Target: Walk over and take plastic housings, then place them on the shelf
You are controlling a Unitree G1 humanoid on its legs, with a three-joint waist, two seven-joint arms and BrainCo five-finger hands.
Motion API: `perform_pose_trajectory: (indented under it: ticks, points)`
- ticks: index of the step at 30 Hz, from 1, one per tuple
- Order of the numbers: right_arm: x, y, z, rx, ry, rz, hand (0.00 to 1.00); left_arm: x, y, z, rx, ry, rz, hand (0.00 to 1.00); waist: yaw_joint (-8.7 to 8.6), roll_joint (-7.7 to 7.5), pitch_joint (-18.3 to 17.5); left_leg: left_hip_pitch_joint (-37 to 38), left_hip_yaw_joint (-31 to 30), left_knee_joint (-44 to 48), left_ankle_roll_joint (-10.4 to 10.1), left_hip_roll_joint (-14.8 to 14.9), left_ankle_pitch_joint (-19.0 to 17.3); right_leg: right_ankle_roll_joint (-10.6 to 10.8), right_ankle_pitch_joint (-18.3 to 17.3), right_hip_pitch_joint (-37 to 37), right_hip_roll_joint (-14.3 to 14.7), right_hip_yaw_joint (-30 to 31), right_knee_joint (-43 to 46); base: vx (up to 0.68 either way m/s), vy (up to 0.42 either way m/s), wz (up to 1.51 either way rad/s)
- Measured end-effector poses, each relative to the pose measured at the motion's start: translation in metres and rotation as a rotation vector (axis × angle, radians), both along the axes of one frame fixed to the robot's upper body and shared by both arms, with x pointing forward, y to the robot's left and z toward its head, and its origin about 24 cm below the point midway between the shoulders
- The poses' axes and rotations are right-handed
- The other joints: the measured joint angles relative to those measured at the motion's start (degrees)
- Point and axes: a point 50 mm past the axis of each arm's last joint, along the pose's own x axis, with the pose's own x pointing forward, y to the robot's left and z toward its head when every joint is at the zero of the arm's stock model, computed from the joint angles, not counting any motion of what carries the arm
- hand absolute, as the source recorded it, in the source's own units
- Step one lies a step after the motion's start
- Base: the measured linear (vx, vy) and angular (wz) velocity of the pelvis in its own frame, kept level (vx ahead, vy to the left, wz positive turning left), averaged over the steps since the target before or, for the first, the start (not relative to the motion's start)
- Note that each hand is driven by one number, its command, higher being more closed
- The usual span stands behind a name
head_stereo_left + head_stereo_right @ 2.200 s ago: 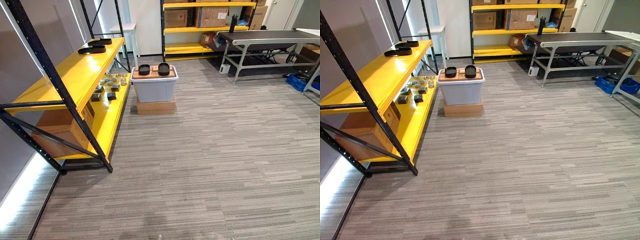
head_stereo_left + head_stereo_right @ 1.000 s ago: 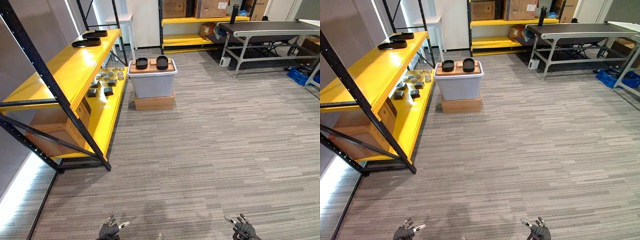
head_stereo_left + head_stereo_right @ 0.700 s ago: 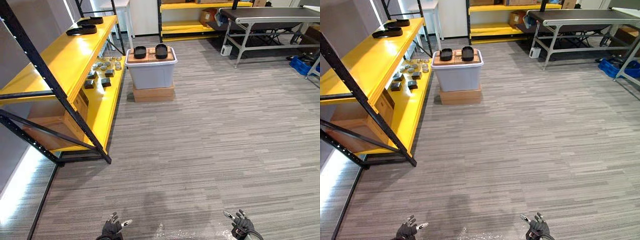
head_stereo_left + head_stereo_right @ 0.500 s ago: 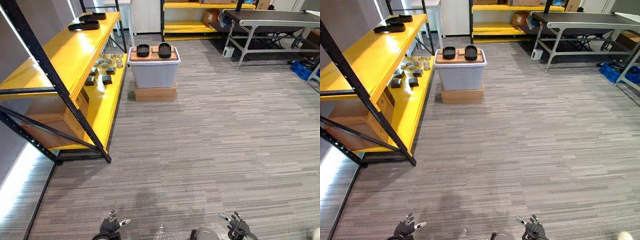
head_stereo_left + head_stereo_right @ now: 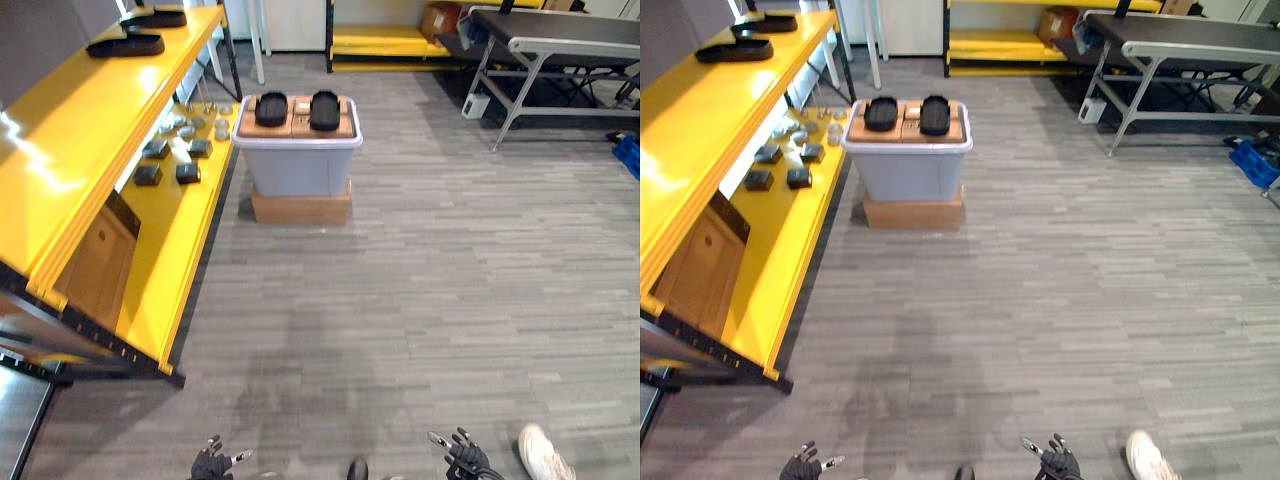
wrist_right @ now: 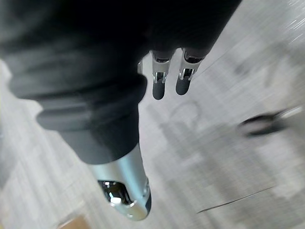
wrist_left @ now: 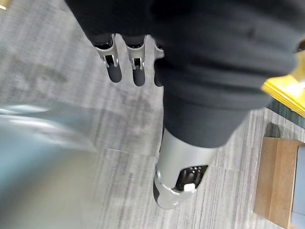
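On the yellow shelf (image 5: pixel 80 150) you will find two black plastic housings (image 5: pixel 125 45) at the upper level's far end and small dark blocks (image 5: pixel 188 173) on the lower level (image 5: pixel 180 250). On the floor (image 5: pixel 430 290), a grey bin (image 5: pixel 297 168) stands on a cardboard box (image 5: pixel 300 208); two more housings (image 5: pixel 271 108) lie on the cardboard boxes in it.

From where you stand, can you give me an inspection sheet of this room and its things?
Surface: grey striped floor.
Job's things: two black housings atop the grey bin; two similar black pieces on the yellow shelf.
Clutter: small parts on the shelf's lower board; cardboard box under the bin.
Hands: left hand and right hand low, open, holding nothing.
Cables: nothing seen.
Surroundings: conveyor table ahead right; white shoe, seemingly a person's, beside the right hand.
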Motion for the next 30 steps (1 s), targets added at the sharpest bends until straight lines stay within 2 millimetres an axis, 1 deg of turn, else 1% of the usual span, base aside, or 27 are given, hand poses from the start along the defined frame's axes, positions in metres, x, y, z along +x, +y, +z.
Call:
perform_pose_trajectory:
  ticks: [1, 2, 3, 5, 6, 7, 8, 9, 10, 11, 12, 13, 14, 15, 16, 17, 18, 19, 20, 21, 22, 23, 25, 27, 28, 29, 30]
  points:
    - [0.005, 0.0, 0.002, -0.002, -0.011, 0.003, 0.0, -0.002, -0.001, -0.001, -0.003, 0.006, 0.002, 0.0, 0.46, -0.26, 0.2, -1.6, -0.07, -5.62, 0.08, -1.72, -0.55, 0.79, -0.97, 1.22, -0.99, 0.61, -0.27, 0.64, 0.083, -0.66]
    - [0.006, -0.002, 0.003, -0.008, -0.013, 0.005, 0.0, -0.008, -0.003, -0.003, -0.01, 0.022, 0.004, 0.0, 0.91, -0.68, 0.45, -3.25, -0.31, -19.64, 0.1, -5.33, -0.15, 2.17, -3.1, 4.34, -2.91, 1.3, -1.21, 0.64, 0.141, -0.38]
    - [0.004, -0.006, 0.003, -0.018, -0.006, 0.004, 0.0, -0.014, -0.007, -0.005, -0.02, 0.035, 0.006, 0.0, 1.29, -0.34, 0.25, -3.43, -1.67, -36.93, 0.0, -8.0, 2.73, 3.62, -5.01, 8.03, -3.99, 1.7, -2.81, 0.64, 0.17, -0.32]
    - [0.0, -0.011, 0.001, -0.027, 0.014, -0.005, 0.0, -0.023, -0.01, -0.007, -0.027, 0.06, -0.002, 0.0, 2.27, 0.88, -0.33, -5.3, -3.51, -46.55, -1.62, -8.08, 5.17, 5.16, -7.51, 12.4, -3.67, 2.33, -5.11, 0.71, 0.269, -0.3]
    - [-0.007, -0.011, -0.002, -0.027, 0.038, -0.011, 0.0, -0.028, -0.01, -0.008, -0.028, 0.075, 0.001, 0.0, 2.98, 0.57, -0.6, -5.88, -4.46, -45.85, 0.34, -8.43, 6.36, 5.3, -9.54, 16.12, -4.05, 2.87, -5.68, 0.95, 0.389, -0.2]
    - [-0.018, -0.005, -0.008, -0.006, 0.074, -0.018, 0.0, -0.032, -0.01, -0.009, -0.033, 0.091, 0.007, 0.0, 2.76, -1.19, -1.61, -5.85, -6.07, -42.55, 5.25, -11.17, 12.83, 5.3, -10.62, 17.04, -6.06, 2.32, -1.45, 0.83, 0.339, -0.05]
    - [-0.022, -0.003, -0.011, 0.003, 0.09, -0.021, 0.0, -0.031, -0.011, -0.009, -0.036, 0.088, 0.006, 0.0, 2.6, -1.77, -2.11, -5.71, -6.33, -41.22, 5.91, -11.81, 13.28, 6.24, -11.17, 14.84, -7.27, 1.78, 4.64, 0.82, 0.336, 0.11]
    - [-0.029, 0.0, -0.015, 0.018, 0.111, -0.03, 0.0, -0.03, -0.008, -0.009, -0.032, 0.087, 0.008, 0.0, 2.29, -2.35, -2.52, -4.27, -6.27, -39.01, 7.46, -12.6, 12.32, 8.55, -10.05, 8.48, -9.52, 1.64, 22.03, 0.96, 0.392, 0.29]
    - [-0.034, 0.005, -0.017, 0.039, 0.121, -0.049, 0.0, -0.027, -0.004, -0.008, -0.023, 0.086, 0.004, 0.0, 1.34, -3.99, -2.39, -1.26, -6.21, -37.94, 10.1, -15.23, 8.83, 12.55, -1.98, 2.65, -12.99, 1.84, 38.25, 0.96, 0.363, 0.39]
    - [-0.036, 0.007, -0.019, 0.048, 0.128, -0.052, 0.0, -0.023, -0.002, -0.007, -0.015, 0.079, -0.004, 0.0, 0.73, -4.64, -1.96, 1.13, -6.38, -37.93, 10.42, -16.49, 7.2, 14.85, 1.01, 0.18, -14.97, 1.58, 46.41, 0.93, 0.288, 0.42]
    - [-0.044, 0.008, -0.022, 0.059, 0.155, -0.065, 0.0, -0.017, -0.003, -0.005, -0.011, 0.067, -0.026, 0.0, 0.69, -4.76, -1.15, 7.29, -6.37, -38.94, 10.98, -18.0, 4.55, 13.98, 1.72, -3.66, -18.93, -1.48, 57.68, 0.74, 0.15, 0.15]
    - [-0.048, 0.007, -0.023, 0.061, 0.166, -0.07, 0.0, -0.012, -0.007, -0.005, -0.015, 0.057, -0.044, 0.0, 0.61, -3.52, -0.48, 14.98, -6.57, -42.41, 11.14, -18.32, 2.66, 10.25, -0.66, -5.91, -21.09, -6.14, 62.1, 0.73, 0.137, -0.01]
    - [-0.049, 0.008, -0.023, 0.064, 0.167, -0.066, 0.0, -0.01, -0.009, -0.005, -0.017, 0.05, -0.049, 0.0, 0.42, -2.74, -0.56, 18.45, -6.8, -44.84, 11.09, -18.17, 2.23, 8.95, -2.05, -7.58, -21.11, -7.88, 62.03, 0.69, 0.096, 0.06]
    - [-0.05, 0.009, -0.024, 0.069, 0.165, -0.061, 0.0, -0.004, -0.01, -0.003, -0.018, 0.032, -0.06, 0.0, -0.77, -2.03, -1.04, 23.66, -7.85, -49.42, 11.41, -17.85, 1.51, 8.36, -5.02, -12.04, -20.34, -11.27, 59.14, 0.52, 0.044, 0.21]
    - [-0.048, 0.009, -0.023, 0.069, 0.158, -0.059, 0.0, 0.001, -0.011, -0.002, -0.016, 0.017, -0.068, 0.0, -1.38, -1.94, -1.0, 25.82, -8.29, -51.24, 11.34, -17.73, 1.4, 7.97, -6.26, -14.67, -19.88, -12.63, 56.56, 0.64, 0.001, 0.42]
    - [-0.047, 0.008, -0.022, 0.065, 0.155, -0.057, 0.0, 0.014, -0.011, 0.002, -0.012, -0.018, -0.077, 0.0, -2.12, -1.66, -0.6, 29.32, -9.06, -53.59, 10.64, -17.08, 0.98, 7.53, -7.32, -19.07, -18.33, -14.65, 46.99, 0.65, -0.057, 0.44]
    - [-0.05, 0.006, -0.023, 0.055, 0.166, -0.049, 0.0, 0.025, -0.013, 0.005, -0.01, -0.045, -0.081, 0.0, -2.61, -1.27, -0.42, 32.14, -9.75, -55.45, 9.54, -15.86, -0.15, 7.69, -6.16, -21.84, -15.55, -15.56, 33.58, 0.66, -0.085, 0.43]
    - [-0.053, 0.006, -0.024, 0.054, 0.172, -0.049, 0.0, 0.029, -0.014, 0.006, -0.008, -0.055, -0.081, 0.0, -2.86, -1.29, -0.42, 33.36, -10.19, -56.23, 9.05, -15.34, -0.77, 8.0, -4.19, -22.78, -14.06, -15.44, 25.9, 0.68, -0.156, 0.57]
    - [-0.057, 0.006, -0.025, 0.054, 0.182, -0.054, 0.0, 0.037, -0.014, 0.009, -0.003, -0.081, -0.082, 0.0, -3.94, -2.03, -0.17, 36.02, -11.62, -57.65, 8.0, -14.84, -2.1, 9.85, 1.02, -24.62, -12.29, -14.4, 10.96, 0.73, -0.265, 0.72]
    - [-0.061, 0.004, -0.025, 0.05, 0.19, -0.06, 0.0, 0.044, -0.014, 0.012, 0.003, -0.099, -0.087, 0.0, -4.81, -3.04, 0.2, 37.87, -13.26, -57.88, 7.53, -15.18, -3.85, 12.34, 4.56, -27.06, -12.6, -11.19, 5.24, 0.92, -0.405, 0.81]
    - [-0.064, 0.001, -0.025, 0.046, 0.196, -0.07, 0.0, 0.045, -0.016, 0.011, -0.003, -0.098, -0.086, 0.0, -5.19, -3.19, 0.27, 39.04, -14.25, -57.82, 6.93, -14.82, -4.73, 12.21, 8.07, -27.77, -12.64, -9.21, 5.92, 0.99, -0.478, 0.71]
    - [-0.07, -0.003, -0.026, 0.047, 0.203, -0.109, 0.0, 0.047, -0.024, 0.011, -0.017, -0.103, -0.083, 0.0, -5.69, -2.04, 0.81, 40.5, -15.34, -56.65, 6.59, -13.5, -5.12, 10.62, 13.36, -28.3, -11.23, -5.47, 10.77, 0.85, -0.424, 0.64]
    - [-0.072, 0.0, -0.026, 0.066, 0.195, -0.15, 0.0, 0.049, -0.03, 0.01, -0.03, -0.11, -0.081, 0.0, -5.9, -0.89, 1.07, 39.58, -16.66, -49.96, 6.05, -11.16, -3.64, 5.15, 9.19, -28.75, -9.19, -3.38, 18.83, 0.79, -0.413, 0.4]
    - [-0.072, -0.001, -0.025, 0.07, 0.173, -0.168, 0.0, 0.042, -0.035, 0.006, -0.05, -0.097, -0.058, 0.0, -6.33, 2.14, 1.14, 33.42, -19.24, -31.29, 2.21, -5.8, -0.65, 4.24, 2.79, -24.5, -6.03, -7.18, 21.84, 0.7, -0.327, 0.38]
    - [-0.075, -0.003, -0.025, 0.071, 0.169, -0.182, 0.0, 0.037, -0.036, 0.004, -0.064, -0.086, -0.031, 0.0, -6.96, 2.54, 1.32, 28.98, -20.33, -21.69, -1.15, -4.06, 5.04, 3.53, 0.38, -21.99, -5.58, -9.07, 22.38, 0.5, -0.2, 0.63]
    - [-0.078, -0.001, -0.025, 0.078, 0.164, -0.193, 0.0, 0.031, -0.036, 0.001, -0.075, -0.066, -0.011, 0.0, -6.98, 2.59, 1.43, 24.89, -20.11, -12.71, -3.06, -2.29, 12.52, 2.56, -1.58, -19.46, -5.1, -9.83, 22.16, 0.7, -0.25, 0.35]
    - [-0.077, -0.001, -0.024, 0.076, 0.159, -0.193, 0.0, 0.022, -0.036, -0.002, -0.089, -0.047, 0.016, 0.0, -5.92, 2.56, 1.85, 19.76, -15.66, 0.04, -2.03, 1.1, 12.48, 1.54, -3.03, -16.0, -4.07, -9.49, 21.4, 0.67, -0.189, 0.0]
